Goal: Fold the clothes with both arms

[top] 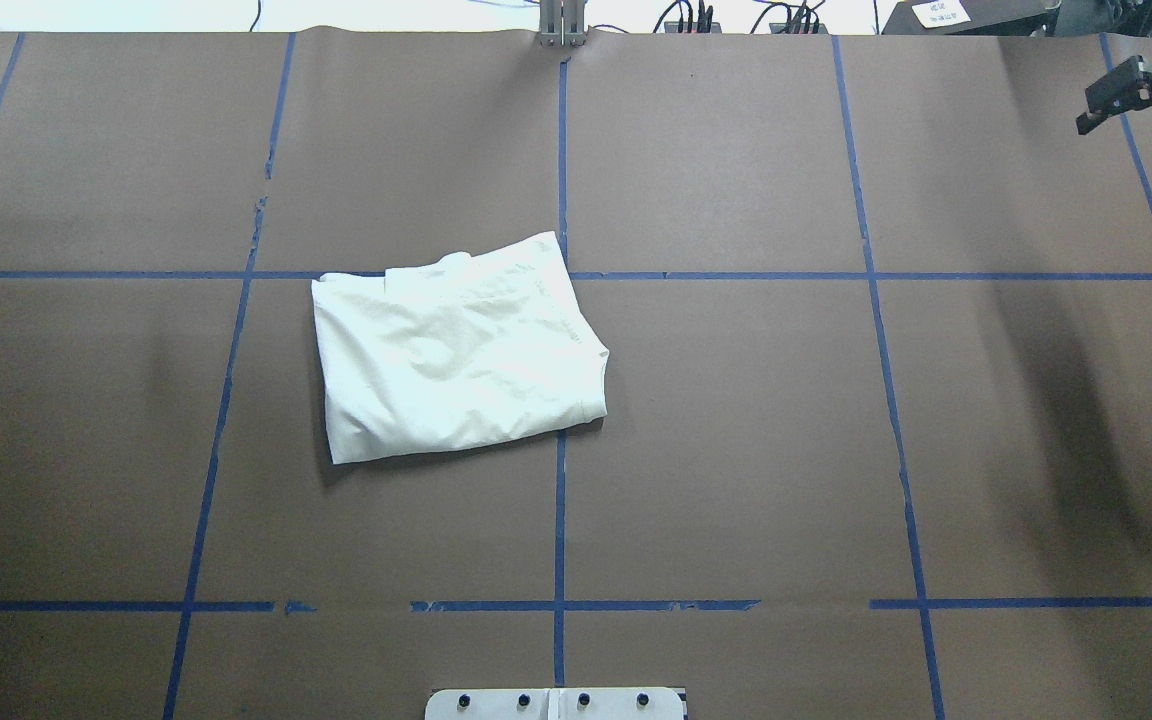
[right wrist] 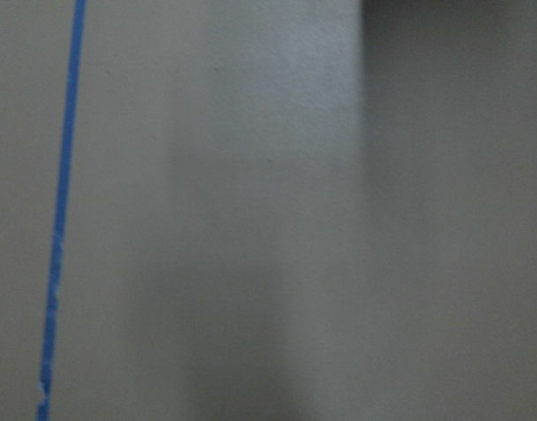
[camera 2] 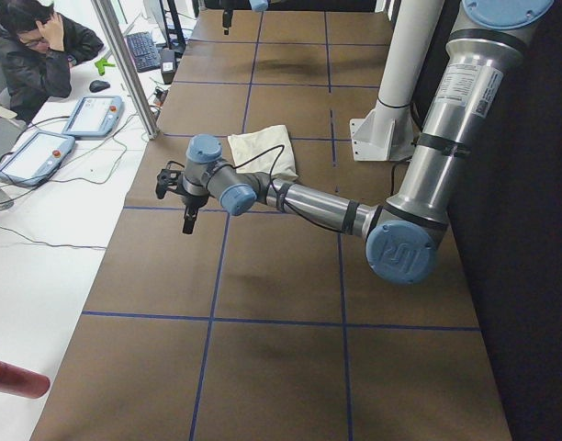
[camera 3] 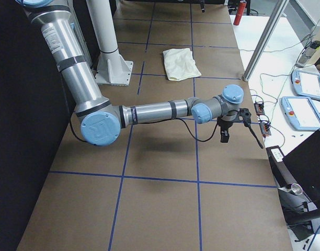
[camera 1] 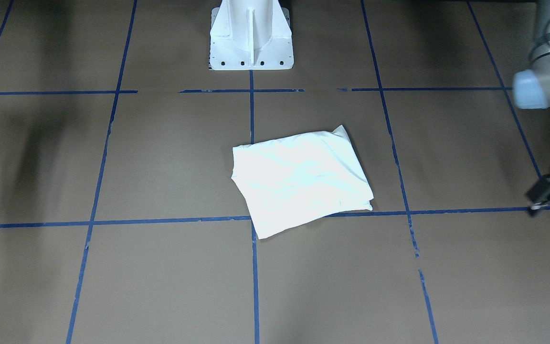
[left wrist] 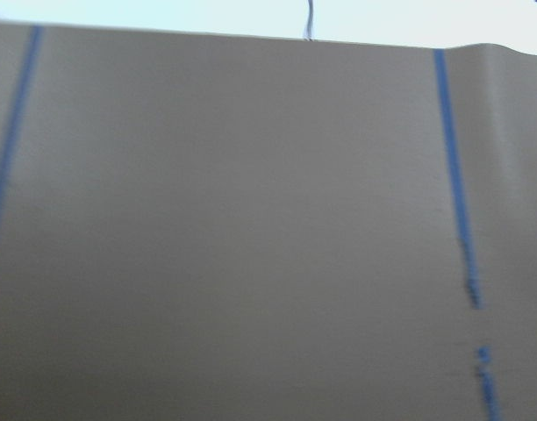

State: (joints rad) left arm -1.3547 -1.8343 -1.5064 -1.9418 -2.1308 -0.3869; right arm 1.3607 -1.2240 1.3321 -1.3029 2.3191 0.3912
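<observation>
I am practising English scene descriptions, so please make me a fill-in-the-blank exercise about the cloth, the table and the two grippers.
1. The folded cloth is ___ in colour.
2. The tape lines on the brown table are ___.
3. The left gripper and the right gripper are far from the cloth and hold ___.

Missing words: white; blue; nothing.

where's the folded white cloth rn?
Overhead view: the folded white cloth lies mid-table, mostly left of the centre tape line, its far edge overlapping the cross tape line.
</observation>
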